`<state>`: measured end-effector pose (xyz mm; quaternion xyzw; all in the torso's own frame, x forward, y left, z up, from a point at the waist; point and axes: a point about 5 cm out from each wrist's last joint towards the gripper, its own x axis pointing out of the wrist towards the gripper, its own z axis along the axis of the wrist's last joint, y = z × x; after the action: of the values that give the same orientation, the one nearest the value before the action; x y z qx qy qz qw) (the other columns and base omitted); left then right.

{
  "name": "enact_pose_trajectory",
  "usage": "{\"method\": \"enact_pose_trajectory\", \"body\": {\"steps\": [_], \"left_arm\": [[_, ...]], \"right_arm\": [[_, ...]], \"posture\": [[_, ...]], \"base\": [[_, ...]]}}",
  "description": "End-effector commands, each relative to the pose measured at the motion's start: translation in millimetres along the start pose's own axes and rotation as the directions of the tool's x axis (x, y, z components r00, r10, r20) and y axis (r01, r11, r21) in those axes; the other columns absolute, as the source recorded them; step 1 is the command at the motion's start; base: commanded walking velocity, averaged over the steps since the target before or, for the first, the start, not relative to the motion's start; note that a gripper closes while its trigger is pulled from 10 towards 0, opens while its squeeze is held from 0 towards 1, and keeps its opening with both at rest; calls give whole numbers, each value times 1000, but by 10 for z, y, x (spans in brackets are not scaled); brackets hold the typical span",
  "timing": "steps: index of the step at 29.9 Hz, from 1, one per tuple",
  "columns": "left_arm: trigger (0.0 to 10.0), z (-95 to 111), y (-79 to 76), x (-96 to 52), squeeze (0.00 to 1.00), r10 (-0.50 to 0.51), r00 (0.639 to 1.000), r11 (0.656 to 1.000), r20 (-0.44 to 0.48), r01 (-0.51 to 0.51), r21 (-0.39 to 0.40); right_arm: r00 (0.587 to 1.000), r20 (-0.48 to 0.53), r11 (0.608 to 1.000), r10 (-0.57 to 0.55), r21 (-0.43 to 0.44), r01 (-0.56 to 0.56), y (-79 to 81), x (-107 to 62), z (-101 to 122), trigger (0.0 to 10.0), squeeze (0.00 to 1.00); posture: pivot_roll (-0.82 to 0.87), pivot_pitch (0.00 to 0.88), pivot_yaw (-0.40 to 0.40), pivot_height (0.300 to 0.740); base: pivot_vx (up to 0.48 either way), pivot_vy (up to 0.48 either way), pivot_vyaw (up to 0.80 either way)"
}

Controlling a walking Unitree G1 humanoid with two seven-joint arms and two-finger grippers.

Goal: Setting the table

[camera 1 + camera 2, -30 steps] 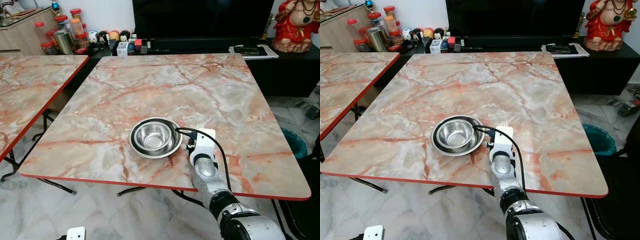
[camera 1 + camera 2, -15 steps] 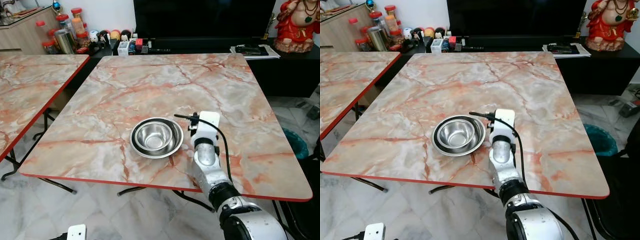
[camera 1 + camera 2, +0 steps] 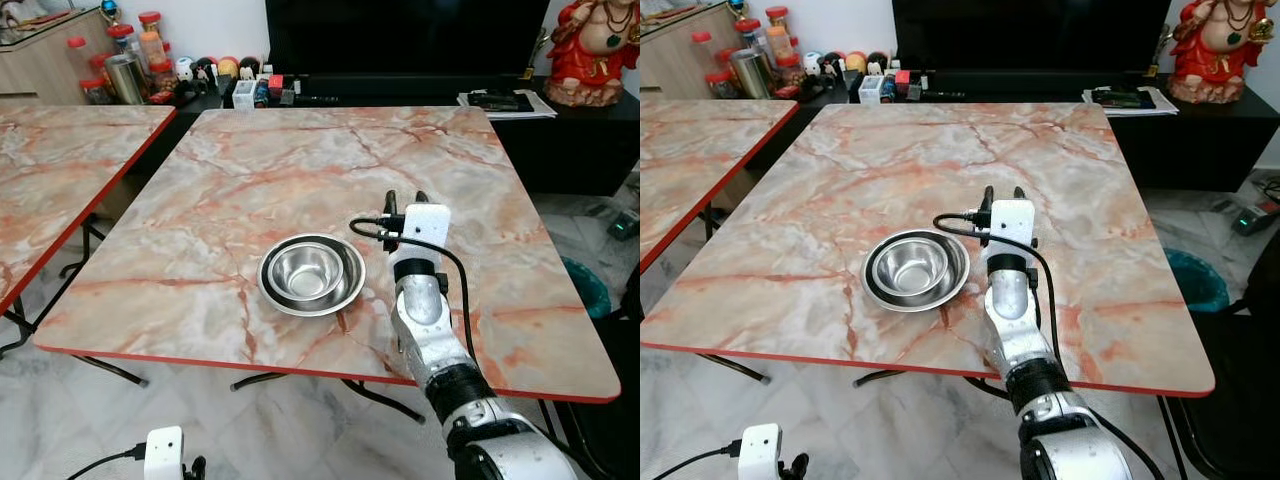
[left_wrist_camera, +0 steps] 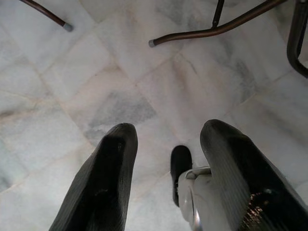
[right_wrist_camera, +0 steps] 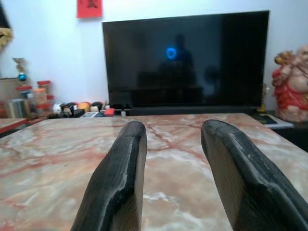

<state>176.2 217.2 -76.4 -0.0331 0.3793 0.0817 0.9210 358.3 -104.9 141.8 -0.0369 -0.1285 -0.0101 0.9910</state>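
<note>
A living room in a home, with folding tables set up before a television.

A large dark television (image 3: pixel 400 35) stands on a low black cabinet (image 3: pixel 560 140) against a white wall. Beside it are a red seated figurine (image 3: pixel 598 50), red-lidded jars (image 3: pixel 150 40) and small ornaments (image 3: pixel 215 72). Marble-patterned tables (image 3: pixel 300 180) stand on a pale marble floor (image 3: pixel 60 420).

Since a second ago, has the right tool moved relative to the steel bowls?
Yes. The right tool has lifted; it was level with the stacked steel bowls, and its open fingers are now higher than their rims.
</note>
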Motion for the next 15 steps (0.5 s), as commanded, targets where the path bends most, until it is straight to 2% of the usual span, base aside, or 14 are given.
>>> {"method": "enact_pose_trajectory", "body": {"steps": [1, 6, 11, 15], "left_arm": [[10000, -34, 8, -3, 0, 13, 1000, 1000, -25, -13, -17], [10000, -21, -7, 6, 0, 16, 1000, 1000, -27, -17, -23], [10000, -4, 6, 8, 0, 18, 1000, 999, -15, -18, -34], [10000, -1, 9, 11, 0, 16, 1000, 1000, -22, -17, -23]], "right_arm": [[1000, 17, 1000, 25, -10, -25, -4, 1, 39, 10000, 0], [999, 29, 999, 33, -25, -32, -68, -7, 59, 10000, 0], [999, 23, 999, 43, -18, -42, -62, -13, 69, 10000, 0], [999, 6, 999, 44, -16, -44, -54, -23, 46, 10000, 0]], "posture": [[92, 0, 23, 740], [86, 0, 26, 740], [83, 0, 33, 740], [85, 0, 31, 740]], "base": [[0, 0, 0], [0, 0, 0], [0, 0, 0], [0, 297, 0]]}}
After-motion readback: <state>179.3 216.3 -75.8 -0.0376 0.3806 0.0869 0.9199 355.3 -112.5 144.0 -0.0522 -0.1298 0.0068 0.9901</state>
